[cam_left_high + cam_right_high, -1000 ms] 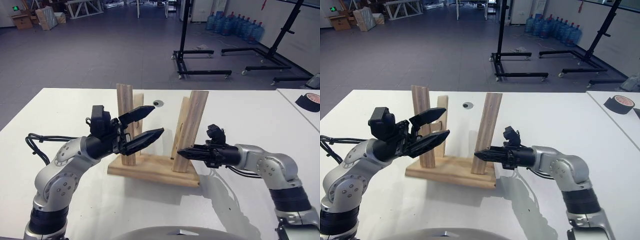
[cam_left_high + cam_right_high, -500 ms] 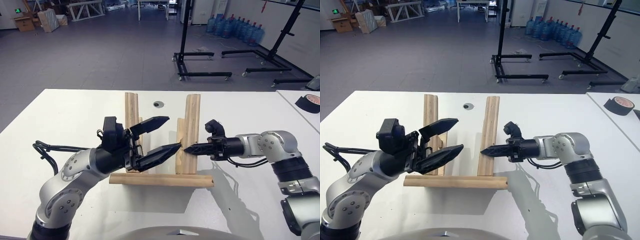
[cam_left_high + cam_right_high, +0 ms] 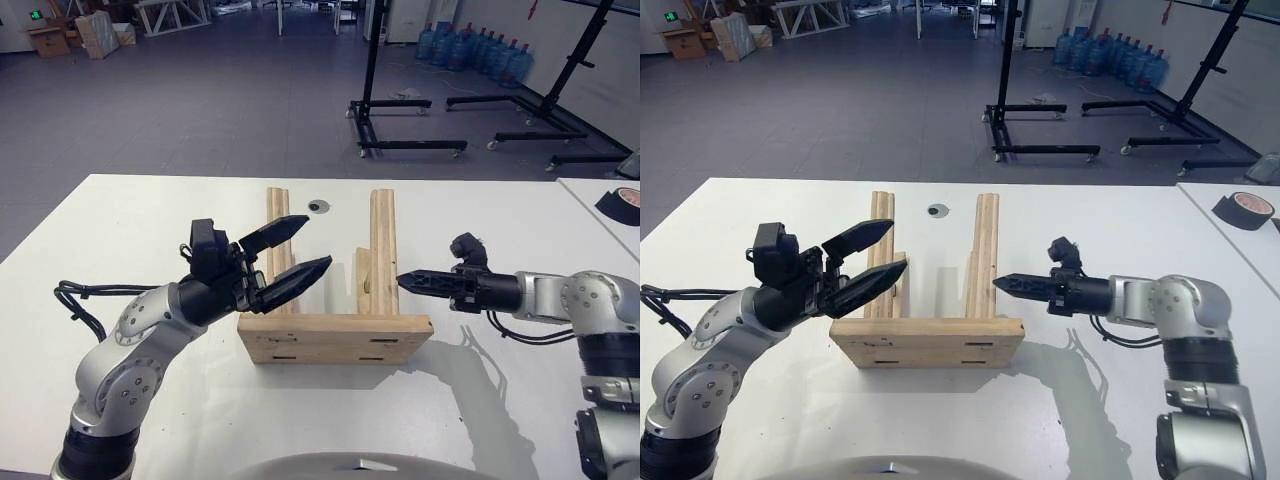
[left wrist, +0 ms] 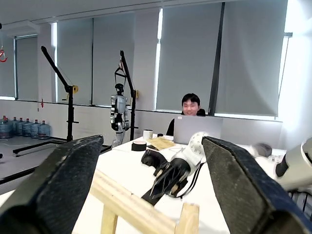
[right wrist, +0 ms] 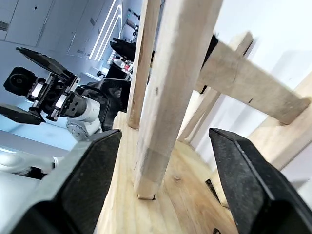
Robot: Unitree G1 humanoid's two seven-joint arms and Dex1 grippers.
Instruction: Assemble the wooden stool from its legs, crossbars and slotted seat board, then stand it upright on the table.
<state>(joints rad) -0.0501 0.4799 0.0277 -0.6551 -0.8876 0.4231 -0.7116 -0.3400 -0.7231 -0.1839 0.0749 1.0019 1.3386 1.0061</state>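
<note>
Wooden stool (image 3: 335, 338): lay tipped over on the white desk (image 3: 150, 220), between the two pincers, with legs and board joined.
Seat board (image 3: 927, 341): stood on its long edge at the near side, with its slotted face turned toward the robot.
Legs (image 3: 382, 250): ran from the seat board toward the far side of the desk, as a left pair and a right pair.
Crossbar (image 5: 253, 83): joined two legs a short way from the seat board.
Left pincer (image 3: 316, 240): gaped wide and held nothing. It hung above the desk just beside the left pair of legs. Its upper finger (image 3: 285, 228) crossed in front of them in the head views, and contact could not be determined.
Right pincer (image 3: 402, 280): its fingers (image 5: 92, 185) stood moderately apart in the right wrist view and gripped nothing. Its tip pointed at the right pair of legs, just beside them, with no gap visible in the head views.
Cable (image 3: 75, 295): black, looped in the air from the left arm.
Round fitting (image 3: 317, 207): small, sat in the desk surface beyond the legs.
Tape roll (image 3: 620, 200): black, lay on the neighbouring table to the right.
</note>
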